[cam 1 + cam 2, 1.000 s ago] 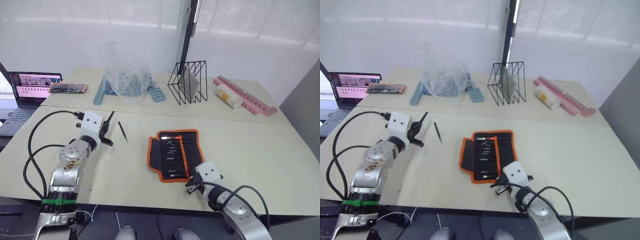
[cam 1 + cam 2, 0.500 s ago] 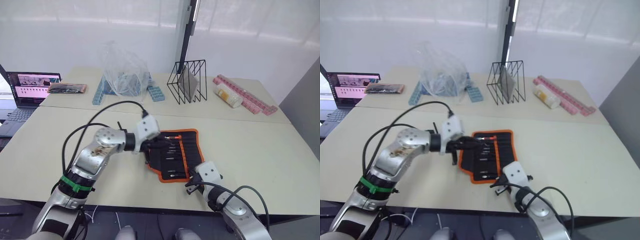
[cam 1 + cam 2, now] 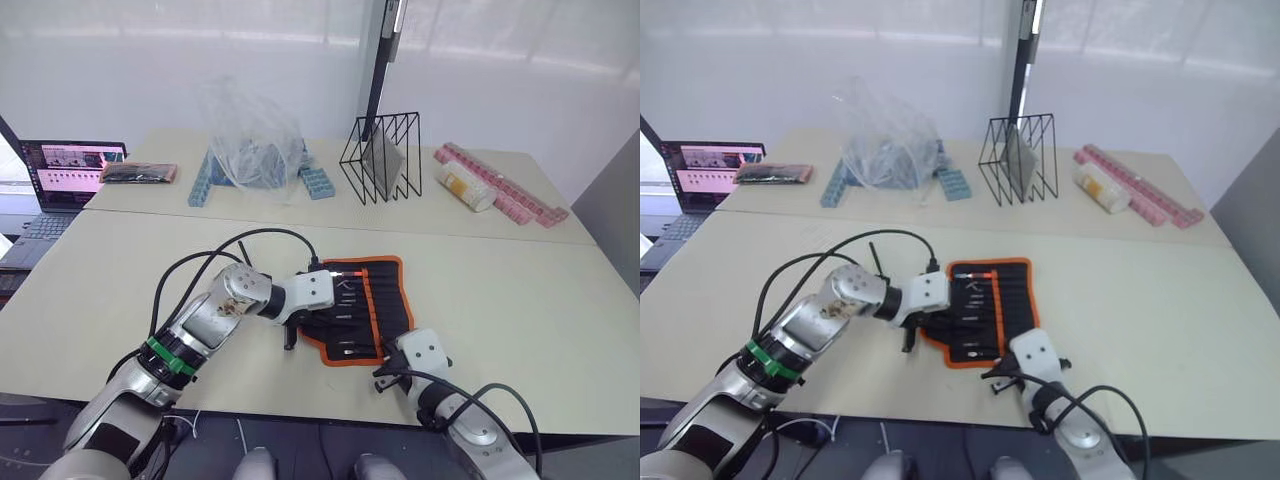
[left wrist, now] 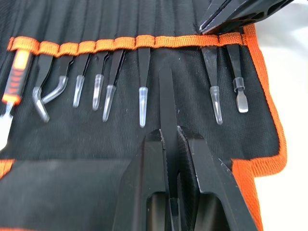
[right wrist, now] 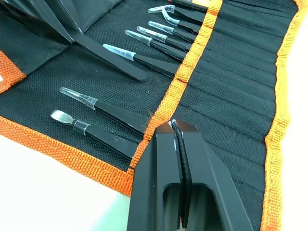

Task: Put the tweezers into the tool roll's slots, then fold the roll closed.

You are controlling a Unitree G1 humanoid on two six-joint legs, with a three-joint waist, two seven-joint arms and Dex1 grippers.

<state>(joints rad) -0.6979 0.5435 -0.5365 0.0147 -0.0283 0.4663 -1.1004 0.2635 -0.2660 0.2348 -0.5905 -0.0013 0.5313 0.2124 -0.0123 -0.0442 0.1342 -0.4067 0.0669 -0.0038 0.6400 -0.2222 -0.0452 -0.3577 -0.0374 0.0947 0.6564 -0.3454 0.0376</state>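
The tool roll (image 3: 372, 300) lies open on the near table, black with orange trim. Several capped tweezers (image 4: 142, 91) sit in its slots (image 4: 144, 42) along an orange strip. My left gripper (image 4: 167, 132) is shut on a bare black tweezer (image 4: 165, 96), held low over the roll's inner face with its tip just short of the orange strip, between two filled slots. My right gripper (image 5: 174, 127) is shut, its tip on the roll's middle orange strip (image 5: 185, 72) near the front edge. Another slim tweezer (image 3: 243, 254) lies on the table behind my left arm.
On the far table stand a black wire rack (image 3: 382, 158), a clear plastic bag (image 3: 250, 140) over blue blocks, pink strips (image 3: 510, 198) and a pale bottle (image 3: 463, 186). A laptop (image 3: 65, 170) and a pink-edged pouch (image 3: 138, 173) are at far left.
My left arm carried a tweezer from the table's left side to the roll, then lowered it toward the slot row. The right gripper stayed at the roll's front edge.
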